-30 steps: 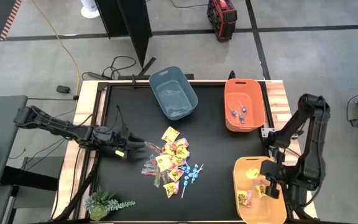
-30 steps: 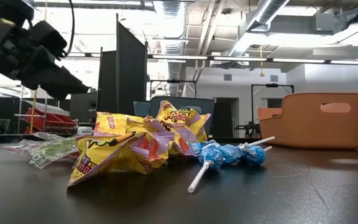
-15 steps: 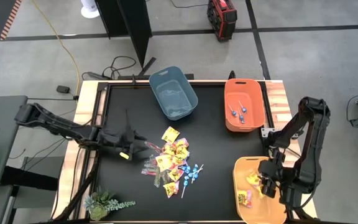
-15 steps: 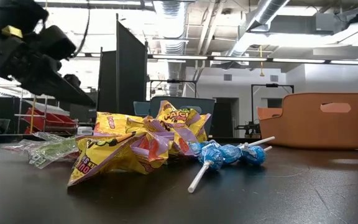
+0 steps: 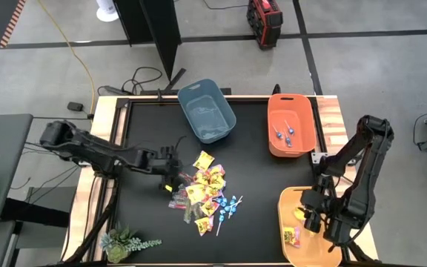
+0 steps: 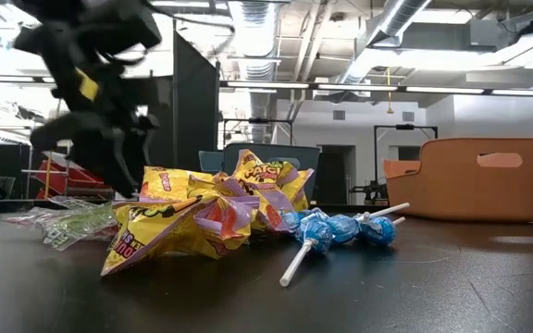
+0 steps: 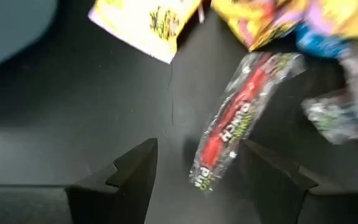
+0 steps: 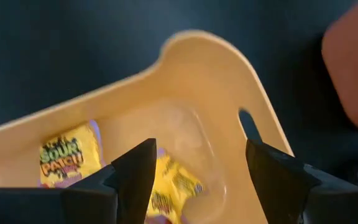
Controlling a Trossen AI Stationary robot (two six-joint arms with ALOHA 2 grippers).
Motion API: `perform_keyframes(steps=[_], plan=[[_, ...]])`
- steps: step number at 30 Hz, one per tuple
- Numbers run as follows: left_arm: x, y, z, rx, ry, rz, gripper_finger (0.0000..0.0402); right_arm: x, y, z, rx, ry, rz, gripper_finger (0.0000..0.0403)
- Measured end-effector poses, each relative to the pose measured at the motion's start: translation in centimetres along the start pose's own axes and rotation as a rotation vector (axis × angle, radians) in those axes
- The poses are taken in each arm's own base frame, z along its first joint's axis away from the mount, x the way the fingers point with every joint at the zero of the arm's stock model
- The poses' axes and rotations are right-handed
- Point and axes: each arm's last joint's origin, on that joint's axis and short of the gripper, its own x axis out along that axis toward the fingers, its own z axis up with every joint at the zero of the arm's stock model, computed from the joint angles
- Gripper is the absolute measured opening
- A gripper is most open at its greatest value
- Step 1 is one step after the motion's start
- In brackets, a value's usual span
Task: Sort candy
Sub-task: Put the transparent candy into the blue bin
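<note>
The candy lies in a pile (image 5: 206,194) in the middle of the black table: yellow packets (image 6: 192,217), blue lollipops (image 6: 340,228) and clear-wrapped sticks (image 6: 72,222). My left gripper (image 5: 172,178) stands open at the pile's left edge, pointing down. In the left wrist view its fingers (image 7: 197,177) stand on either side of the end of a red clear-wrapped stick (image 7: 232,121) without touching it. My right gripper (image 5: 310,216) hangs open over the yellow bin (image 5: 325,252), where yellow packets (image 8: 64,158) lie on the floor.
A blue-grey bin (image 5: 207,111) stands at the far middle. An orange bin (image 5: 291,124) at the far right holds blue lollipops. A small plant (image 5: 124,241) sits at the near left corner. Bare black table lies left of and in front of the pile.
My left gripper has come down at the pile's left edge and has tipped from nearly level to pointing steeply down. My right gripper has let go of a yellow packet, which now lies in the yellow bin.
</note>
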Motion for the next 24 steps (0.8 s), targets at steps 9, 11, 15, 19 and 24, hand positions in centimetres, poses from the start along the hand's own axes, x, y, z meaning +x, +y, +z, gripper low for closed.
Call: perform_keyframes(steps=[9, 11, 15, 19, 24], plan=[[3.5, 0.9, 1.0, -0.010, 0.101, -0.101, 0.0219, 0.6, 0.3, 1.3, -0.031, -0.076, 0.013, 0.0264], [4.1, 1.0, 0.9, -0.020, 0.115, -0.117, 0.0219, 0.6, 0.4, 1.5, -0.035, -0.087, 0.013, 0.0264], [4.6, 1.2, 0.8, -0.035, 0.122, -0.149, 0.0213, 0.7, 0.4, 1.6, -0.035, -0.092, 0.015, 0.0264], [4.7, 1.1, 0.7, -0.038, 0.128, -0.172, 0.0169, 0.7, 0.4, 1.6, -0.033, -0.097, 0.016, 0.0264], [4.7, 1.0, 0.5, -0.041, 0.145, -0.192, 0.0057, 0.7, 0.4, 1.7, -0.032, -0.127, 0.013, 0.0264]])
